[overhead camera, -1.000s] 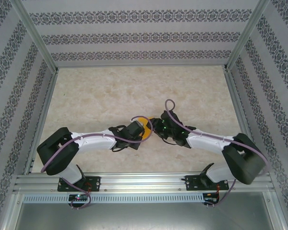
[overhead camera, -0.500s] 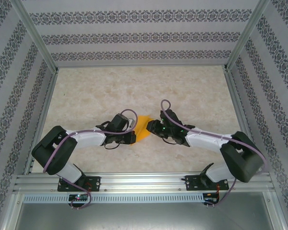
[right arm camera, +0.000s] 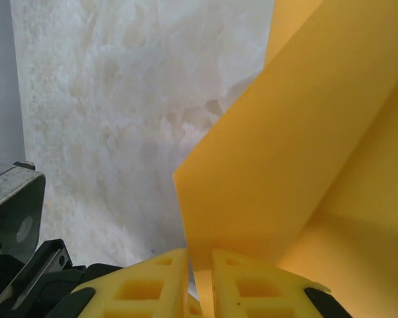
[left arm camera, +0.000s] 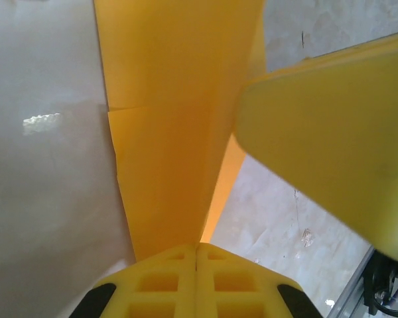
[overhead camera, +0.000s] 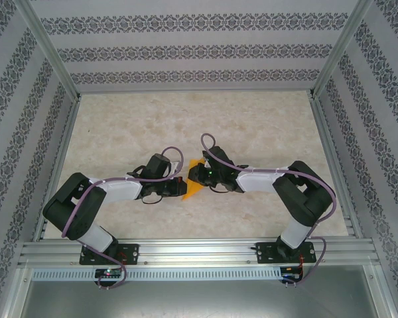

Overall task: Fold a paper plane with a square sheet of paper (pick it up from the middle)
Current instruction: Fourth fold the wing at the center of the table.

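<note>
Orange-yellow creased sheet of paper (overhead camera: 195,186) sits at frame centre in the top view, just below the middle of the beige marbled tabletop (overhead camera: 186,126) and held between the two arms' tips. Left gripper (overhead camera: 181,188) comes in from the left. In the left wrist view its yellow fingers (left arm camera: 196,255) are fully closed at bottom centre, pinching the paper's narrow end. The paper (left arm camera: 166,165) fans upward from there, with a crease across it and a fold down the middle. A yellow finger (left arm camera: 331,152) of the right gripper is against the paper at frame right. Right gripper (overhead camera: 194,175) comes in from the right, touching the paper. Right wrist view: its fingers (right arm camera: 199,255) are nearly together with a thin slit left, and the paper's (right arm camera: 305,165) lower corner is in that slit. Can't tell whether it's actually clamped. The paper fills the right half of that view and looks lifted off the tabletop.
</note>
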`<action>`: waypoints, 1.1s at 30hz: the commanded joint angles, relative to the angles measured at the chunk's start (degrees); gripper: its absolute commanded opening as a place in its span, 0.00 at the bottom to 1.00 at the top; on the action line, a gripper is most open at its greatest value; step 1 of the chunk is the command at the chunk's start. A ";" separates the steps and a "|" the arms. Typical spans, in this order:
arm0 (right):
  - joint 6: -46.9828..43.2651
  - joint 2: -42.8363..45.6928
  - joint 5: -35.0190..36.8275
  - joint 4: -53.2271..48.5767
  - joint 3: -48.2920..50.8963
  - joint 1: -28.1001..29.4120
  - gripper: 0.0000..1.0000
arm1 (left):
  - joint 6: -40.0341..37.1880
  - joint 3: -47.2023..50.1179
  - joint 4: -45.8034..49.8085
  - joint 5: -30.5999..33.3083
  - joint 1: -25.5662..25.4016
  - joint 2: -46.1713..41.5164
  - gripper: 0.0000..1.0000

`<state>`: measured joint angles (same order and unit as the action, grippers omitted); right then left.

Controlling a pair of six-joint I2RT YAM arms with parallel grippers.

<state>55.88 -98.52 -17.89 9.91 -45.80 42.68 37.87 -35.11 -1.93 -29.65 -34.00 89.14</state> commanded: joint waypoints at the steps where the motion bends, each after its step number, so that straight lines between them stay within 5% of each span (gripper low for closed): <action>1: 0.80 -1.77 -0.84 2.68 -1.92 0.73 0.17 | 0.62 0.16 -3.08 -2.01 1.00 0.85 0.02; 12: 1.73 -3.96 0.05 2.80 -2.36 0.04 0.17 | -2.38 0.80 0.38 1.76 1.22 -0.05 0.20; 28: 1.82 -5.50 -0.39 2.70 -3.28 0.08 0.17 | -4.07 1.25 1.14 1.19 1.12 1.32 0.20; 33: 1.82 -6.15 -0.39 2.66 -3.73 0.06 0.17 | -4.23 0.85 1.36 1.43 1.09 1.86 0.11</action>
<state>57.32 -103.68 -18.13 11.22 -48.10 42.74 35.07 -34.37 -1.54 -28.42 -33.39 89.89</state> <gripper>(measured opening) 0.168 0.125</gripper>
